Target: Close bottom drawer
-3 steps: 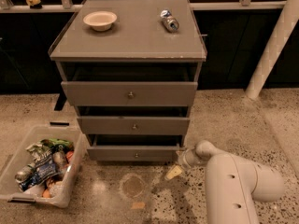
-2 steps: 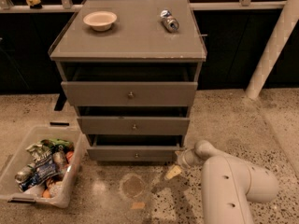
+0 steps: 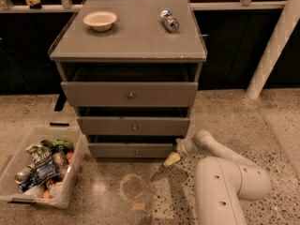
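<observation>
Right of bottom drawer (image 3: 136, 150) sits end effector (image 3: 171, 159).

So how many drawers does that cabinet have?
3, stacked: the top drawer, the middle drawer under it, and the bottom drawer lowest. The gripper sits by the bottom drawer's right end.

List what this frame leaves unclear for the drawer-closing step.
- Camera view: gripper, low by the right end of the bottom drawer; whether it touches cannot be told from this angle.
- Camera view: bottom drawer's inside, covered by the middle drawer front.
- Camera view: bin contents, too jumbled to name.
</observation>
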Action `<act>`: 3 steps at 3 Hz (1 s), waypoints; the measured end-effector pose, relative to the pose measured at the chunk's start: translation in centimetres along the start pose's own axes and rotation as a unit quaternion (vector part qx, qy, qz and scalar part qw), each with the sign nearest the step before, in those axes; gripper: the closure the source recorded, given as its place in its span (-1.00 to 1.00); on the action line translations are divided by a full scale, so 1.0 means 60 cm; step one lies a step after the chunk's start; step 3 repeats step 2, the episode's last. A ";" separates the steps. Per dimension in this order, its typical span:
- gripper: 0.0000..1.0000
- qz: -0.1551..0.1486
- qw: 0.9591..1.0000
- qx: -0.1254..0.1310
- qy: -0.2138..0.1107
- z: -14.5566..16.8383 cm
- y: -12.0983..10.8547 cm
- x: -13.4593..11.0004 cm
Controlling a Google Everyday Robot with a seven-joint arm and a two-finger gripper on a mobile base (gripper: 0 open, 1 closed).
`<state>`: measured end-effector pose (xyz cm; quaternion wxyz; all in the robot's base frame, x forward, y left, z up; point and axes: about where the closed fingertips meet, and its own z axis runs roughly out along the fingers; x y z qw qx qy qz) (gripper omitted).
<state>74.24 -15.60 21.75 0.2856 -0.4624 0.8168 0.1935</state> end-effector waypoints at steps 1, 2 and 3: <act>-1.00 -0.007 0.999 0.027 -0.026 -0.018 -0.048 -0.047; -1.00 -0.007 0.999 0.027 -0.026 -0.018 -0.041 -0.045; -1.00 -0.007 0.999 0.027 -0.026 -0.018 -0.041 -0.045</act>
